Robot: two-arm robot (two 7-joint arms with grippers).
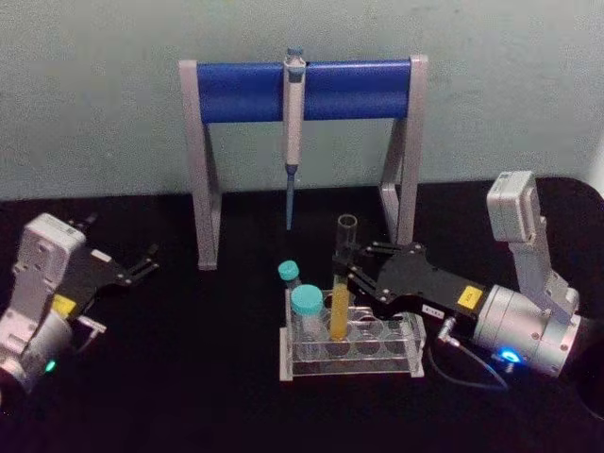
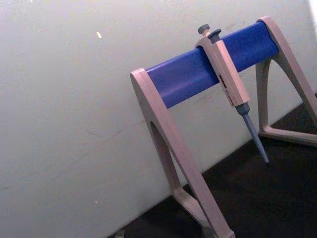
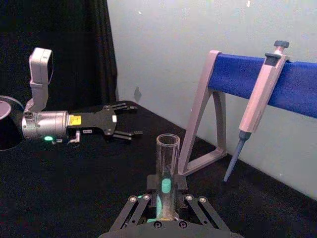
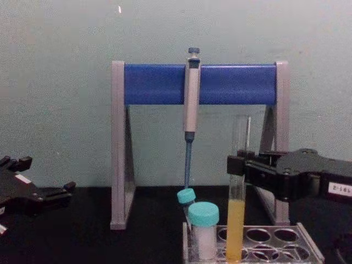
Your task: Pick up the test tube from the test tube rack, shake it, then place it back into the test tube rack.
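Pinching the test tube (image 4: 236,214) with the right end effector (image 1: 351,276), reaching in from the right side of the black tabletop (image 1: 208,377). Pressing the fingers (image 4: 236,165) against the clear glass just above the yellow liquid, roughly midway up the tube. Standing the tube upright in the test tube rack (image 1: 377,363), its lower end down in a hole near the rack's left end and its open mouth rising well above the end effector. Sharing the rack with two teal-capped vials (image 1: 306,300), just beside the tube on its left. Hanging a grey-and-blue pipette (image 1: 293,142) from the blue crossbar of a grey-legged stand (image 1: 203,160) behind the rack. Holding the left end effector (image 1: 146,262) well apart at the left side of the tabletop, jaws spread, gripping nothing.
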